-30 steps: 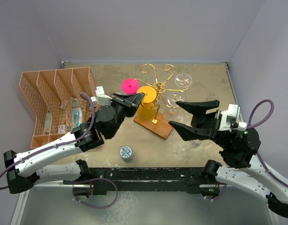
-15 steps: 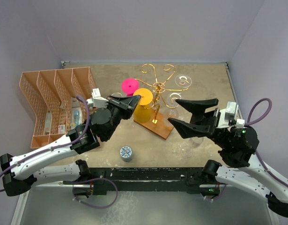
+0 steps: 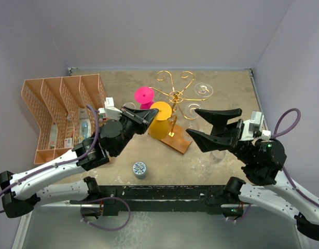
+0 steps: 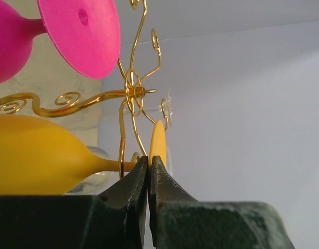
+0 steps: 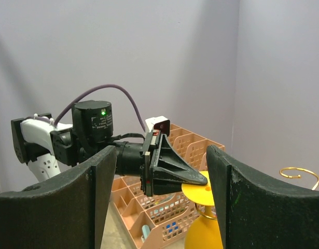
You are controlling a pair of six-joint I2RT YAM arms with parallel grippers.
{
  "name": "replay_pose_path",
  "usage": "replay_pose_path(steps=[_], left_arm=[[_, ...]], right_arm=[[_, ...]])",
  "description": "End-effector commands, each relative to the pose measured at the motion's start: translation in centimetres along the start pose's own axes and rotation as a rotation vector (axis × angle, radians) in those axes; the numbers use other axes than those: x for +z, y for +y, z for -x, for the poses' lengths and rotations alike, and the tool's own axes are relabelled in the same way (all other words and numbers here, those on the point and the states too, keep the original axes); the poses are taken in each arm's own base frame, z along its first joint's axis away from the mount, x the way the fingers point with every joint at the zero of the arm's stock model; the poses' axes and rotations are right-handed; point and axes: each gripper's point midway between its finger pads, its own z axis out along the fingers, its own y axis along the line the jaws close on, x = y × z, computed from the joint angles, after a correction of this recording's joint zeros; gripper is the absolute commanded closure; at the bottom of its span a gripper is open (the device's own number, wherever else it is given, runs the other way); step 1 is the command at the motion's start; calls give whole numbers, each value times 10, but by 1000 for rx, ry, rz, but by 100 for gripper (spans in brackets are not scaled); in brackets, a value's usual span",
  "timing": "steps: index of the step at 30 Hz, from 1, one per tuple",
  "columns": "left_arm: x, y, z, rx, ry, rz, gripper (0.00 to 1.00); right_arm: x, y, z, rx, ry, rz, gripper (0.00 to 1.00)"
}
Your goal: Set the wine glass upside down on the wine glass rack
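The yellow wine glass (image 3: pixel 160 127) hangs upside down, foot up, at the near left of the gold wire rack (image 3: pixel 176 95). My left gripper (image 3: pixel 149 116) is shut on the rim of its flat foot (image 4: pixel 157 144). In the left wrist view the stem passes through a gold rack arm (image 4: pixel 121 155), with the yellow bowl (image 4: pixel 40 155) at the left. My right gripper (image 3: pixel 192 123) is open and empty to the right of the rack, apart from the glass. In the right wrist view the foot (image 5: pixel 200 193) shows between its fingers (image 5: pixel 92 207).
A pink glass (image 3: pixel 144 95) and two clear glasses (image 3: pixel 203 90) hang on the rack, which stands on a brown wooden base (image 3: pixel 175 141). Another clear glass (image 3: pixel 208 165) stands near the right arm. An orange divided basket (image 3: pixel 55 111) is at the left. A small round item (image 3: pixel 140 169) lies near the front.
My left gripper and the yellow glass have shifted slightly toward the near side and lower by the rack. My right gripper has turned a little and stays open.
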Motion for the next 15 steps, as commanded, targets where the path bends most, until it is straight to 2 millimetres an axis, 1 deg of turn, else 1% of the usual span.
replay_pose_path(steps=[1,5,8,12,15], left_arm=[[-7,-9,-2,1,37,-35,100],[-10,-8,-1,3,47,-35,100],[-13,-13,-3,10,66,-54,100],[-14,-19,-12,33,112,-71,100],[-12,-14,-19,44,137,-58,100]], right_arm=[[3,-2,9,18,-39,-16,28],[4,-3,8,19,-37,-21,28],[3,-3,7,23,-36,-25,28],[3,-4,9,23,-37,-31,28],[2,-4,9,23,-39,-30,28]])
